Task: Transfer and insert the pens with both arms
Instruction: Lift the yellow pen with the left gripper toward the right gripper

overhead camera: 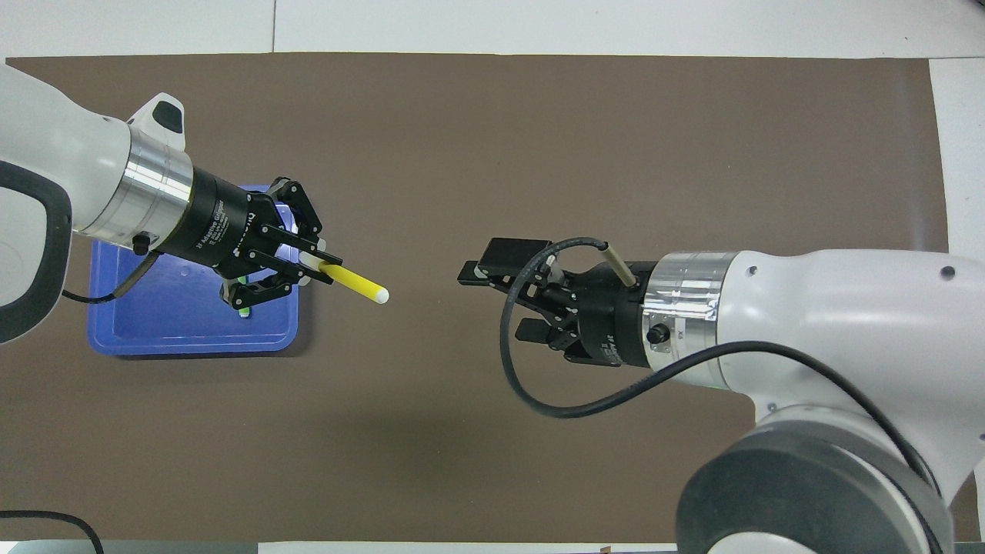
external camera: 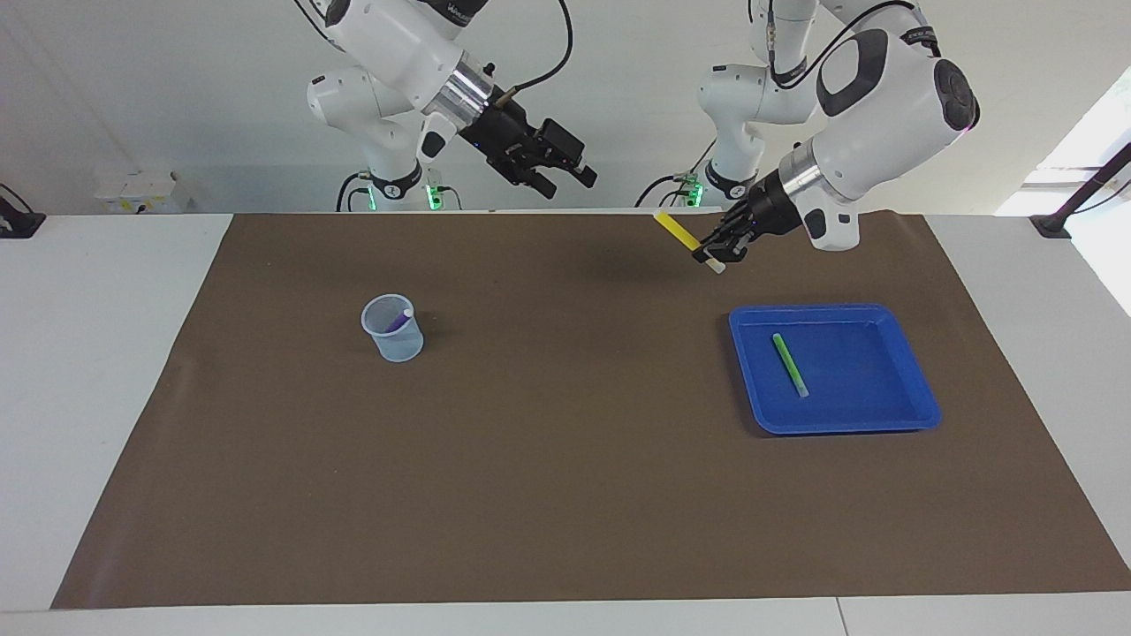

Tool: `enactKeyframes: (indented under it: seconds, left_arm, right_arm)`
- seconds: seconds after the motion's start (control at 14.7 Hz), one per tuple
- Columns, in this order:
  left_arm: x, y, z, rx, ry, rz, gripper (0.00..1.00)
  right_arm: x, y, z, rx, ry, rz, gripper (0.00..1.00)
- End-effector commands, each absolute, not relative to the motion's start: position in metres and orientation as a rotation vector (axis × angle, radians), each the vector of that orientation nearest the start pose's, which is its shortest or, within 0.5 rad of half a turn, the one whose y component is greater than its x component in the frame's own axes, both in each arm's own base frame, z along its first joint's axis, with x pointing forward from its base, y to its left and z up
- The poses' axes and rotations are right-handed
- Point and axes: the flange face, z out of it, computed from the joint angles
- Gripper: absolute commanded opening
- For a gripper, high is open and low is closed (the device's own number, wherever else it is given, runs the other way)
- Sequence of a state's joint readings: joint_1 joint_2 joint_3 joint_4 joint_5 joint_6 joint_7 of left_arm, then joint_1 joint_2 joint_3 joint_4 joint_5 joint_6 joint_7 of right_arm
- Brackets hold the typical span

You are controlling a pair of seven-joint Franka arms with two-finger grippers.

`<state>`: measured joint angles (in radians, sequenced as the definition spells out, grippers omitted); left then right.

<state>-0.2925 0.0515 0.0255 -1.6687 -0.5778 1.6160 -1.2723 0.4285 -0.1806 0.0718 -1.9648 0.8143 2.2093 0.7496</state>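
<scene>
Over mat point(external camera: 565, 459): left gripper point(external camera: 717, 252) jaws pinching yellow pen point(external camera: 677, 230); right gripper point(external camera: 565, 177) jaws spread.

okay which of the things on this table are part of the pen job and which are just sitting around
Part of the job:
yellow pen, held up by the left gripper
green pen, in the blue tray
purple pen, in the clear cup
right gripper, open

Lying about:
brown mat

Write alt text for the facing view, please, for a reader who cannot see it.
The left gripper holds a yellow pen in the air, pointing toward the open right gripper. A green pen lies in a blue tray; a purple pen stands in a clear cup.
</scene>
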Motion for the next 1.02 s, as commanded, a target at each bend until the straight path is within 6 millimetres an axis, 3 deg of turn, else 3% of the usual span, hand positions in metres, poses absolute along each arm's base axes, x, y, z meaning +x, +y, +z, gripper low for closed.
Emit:
enactKeyframes:
  seconds: [0.0, 0.27, 0.41, 0.75, 0.95]
  left_arm:
    - [0.526, -0.22, 0.579, -2.79, -1.92, 0.891, 0.0]
    - [0.523, -0.229, 0.577, -2.652, -2.104, 1.019, 0.0]
    - [0.517, -0.242, 0.578, -2.644, -2.099, 1.042, 0.0]
    - [0.507, -0.251, 0.575, -2.643, -2.068, 1.057, 0.0]
    - [0.505, -0.25, 0.575, -2.643, -2.066, 1.058, 0.0]
  right_arm:
    - [0.453, 0.304, 0.606, -2.164, 0.728, 0.104, 1.0]
    - [0.448, 0.328, 0.593, -2.174, 0.701, 0.085, 1.0]
    - [0.449, 0.335, 0.591, -2.162, 0.704, 0.058, 1.0]
    - [0.458, 0.339, 0.584, -2.173, 0.701, 0.013, 0.67]
    - [0.464, 0.336, 0.583, -2.173, 0.704, -0.013, 0.62]
